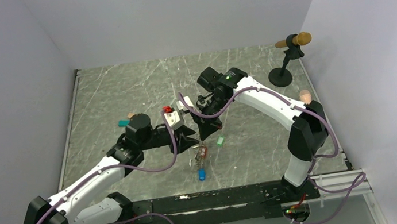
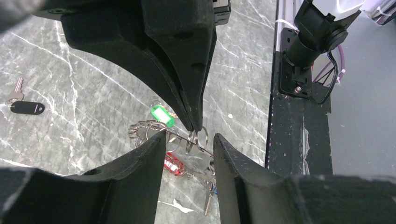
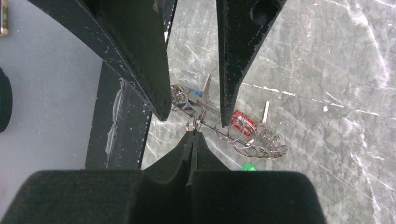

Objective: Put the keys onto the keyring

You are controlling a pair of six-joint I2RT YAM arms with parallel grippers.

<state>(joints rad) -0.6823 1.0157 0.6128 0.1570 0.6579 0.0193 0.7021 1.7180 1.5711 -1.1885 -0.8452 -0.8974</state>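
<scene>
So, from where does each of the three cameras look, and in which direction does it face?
Top external: fixed above and behind the bases, facing down at the table; left arm and right arm both show.
Left wrist: on the left arm, facing down towards the right arm's base; the open left gripper frames the view.
Right wrist: opposite, facing the left gripper; the right gripper is shut on a small metal ring.
Shared: both wrist views show that ring and the red tag.

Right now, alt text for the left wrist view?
The right fingers, shut, pinch a small ring on the keyring between the open left fingers. A green-tagged key lies beside it, a black-tagged key far left.
</scene>
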